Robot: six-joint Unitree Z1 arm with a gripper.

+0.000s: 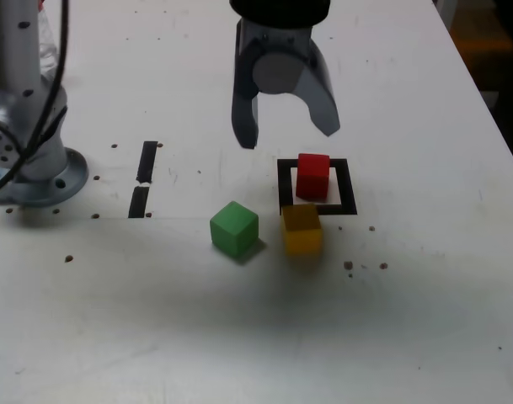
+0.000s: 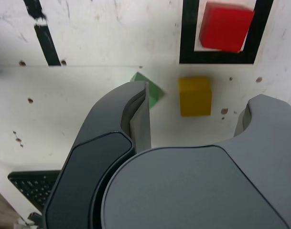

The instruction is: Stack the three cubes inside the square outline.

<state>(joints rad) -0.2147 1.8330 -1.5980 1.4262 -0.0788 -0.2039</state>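
The work surface is a white table (image 1: pixel 424 320), scuffed and dotted with small dark specks. Two short black tape strips (image 1: pixel 143 179) lie end to end toward the exterior view's left, near the grey arm base (image 1: pixel 37 168) bolted to the tabletop. A dark gap and something orange show past the table's far right corner in the exterior view; in the wrist view a black keyboard (image 2: pixel 33 188) sits at the table's edge.

The claw (image 1: pixel 288 136) hangs above the table with its jaws apart and nothing between them. The red cube (image 1: pixel 312 176) sits inside the square outline (image 1: pixel 344 189), just below the claw and slightly to its right in the exterior view, close to the claw's right finger. The yellow cube (image 1: pixel 301 228) rests just outside the outline's near edge, not touching the tape, nearer the camera than the claw. The green cube (image 1: pixel 234 228) lies beside the yellow one, on the exterior view's left, turned at an angle, in front of the claw's left finger. In the wrist view that finger covers part of the green cube.
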